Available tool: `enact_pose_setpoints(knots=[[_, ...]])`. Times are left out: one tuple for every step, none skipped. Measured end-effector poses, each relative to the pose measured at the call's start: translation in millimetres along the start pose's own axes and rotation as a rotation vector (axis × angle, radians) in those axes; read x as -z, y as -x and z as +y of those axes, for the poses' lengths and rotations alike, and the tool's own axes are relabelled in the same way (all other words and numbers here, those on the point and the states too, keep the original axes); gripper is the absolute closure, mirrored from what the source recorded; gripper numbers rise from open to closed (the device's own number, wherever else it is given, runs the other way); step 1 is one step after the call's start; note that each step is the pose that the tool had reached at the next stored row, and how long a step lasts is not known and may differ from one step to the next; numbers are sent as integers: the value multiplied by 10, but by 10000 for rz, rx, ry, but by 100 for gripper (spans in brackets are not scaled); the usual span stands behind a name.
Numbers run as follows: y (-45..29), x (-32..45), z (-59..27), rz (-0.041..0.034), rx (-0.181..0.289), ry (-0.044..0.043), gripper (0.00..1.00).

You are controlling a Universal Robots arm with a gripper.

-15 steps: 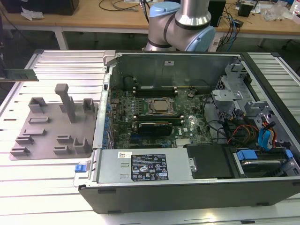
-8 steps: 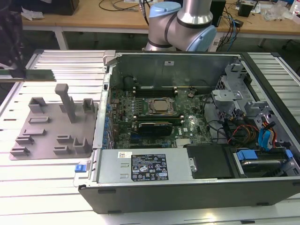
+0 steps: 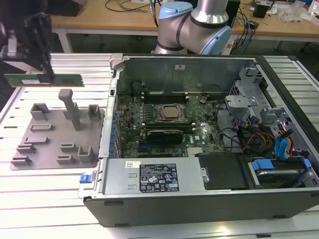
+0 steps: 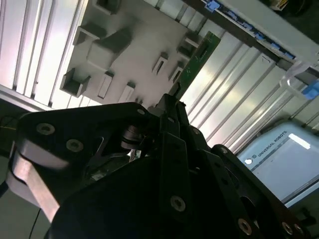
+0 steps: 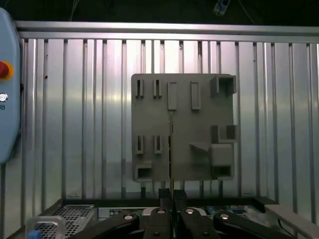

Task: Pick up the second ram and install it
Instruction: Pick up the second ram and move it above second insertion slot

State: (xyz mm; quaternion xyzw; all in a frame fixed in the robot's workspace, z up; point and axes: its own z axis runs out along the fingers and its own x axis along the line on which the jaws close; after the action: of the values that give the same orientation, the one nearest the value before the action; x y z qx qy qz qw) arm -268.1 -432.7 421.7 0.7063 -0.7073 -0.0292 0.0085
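Observation:
The second ram (image 3: 65, 79), a thin green stick, hangs level above the slatted table at the exterior view's left, over the far edge of a grey holder tray (image 3: 50, 144). My gripper (image 3: 46, 75) is shut on it near its middle. In the second wrist view the ram (image 4: 197, 62) juts out past the black fingers (image 4: 172, 107) towards the tray (image 4: 139, 45). In the first wrist view the ram (image 5: 171, 149) shows edge-on as a thin line above the gripper (image 5: 171, 195), crossing the tray (image 5: 199, 119).
An open computer case (image 3: 117, 62) lies at the exterior view's right, with its motherboard (image 3: 199, 134), square CPU socket (image 3: 171, 112) and grey power supply (image 3: 159, 177). Cables and drive bays (image 3: 279, 144) crowd its right end. The arm's base (image 3: 194, 22) stands behind the case.

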Motion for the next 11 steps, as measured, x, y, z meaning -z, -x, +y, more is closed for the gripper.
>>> enact_pose_setpoints(knots=[[10, -4, -85, 2, 1, 10, 89], [24, -6, -179, 6, 0, 20, 89], [33, -7, -239, 7, -1, 25, 89], [39, -9, -284, 7, 0, 28, 89], [53, -11, -378, 9, -1, 36, 89], [60, -12, -423, 10, -2, 39, 89], [66, -13, -463, 10, -2, 41, 89], [72, -16, -524, 12, -1, 45, 89], [80, -19, -591, 15, -1, 50, 89], [89, -22, -662, 18, -3, 55, 89], [93, -23, -694, 19, -2, 57, 89]])
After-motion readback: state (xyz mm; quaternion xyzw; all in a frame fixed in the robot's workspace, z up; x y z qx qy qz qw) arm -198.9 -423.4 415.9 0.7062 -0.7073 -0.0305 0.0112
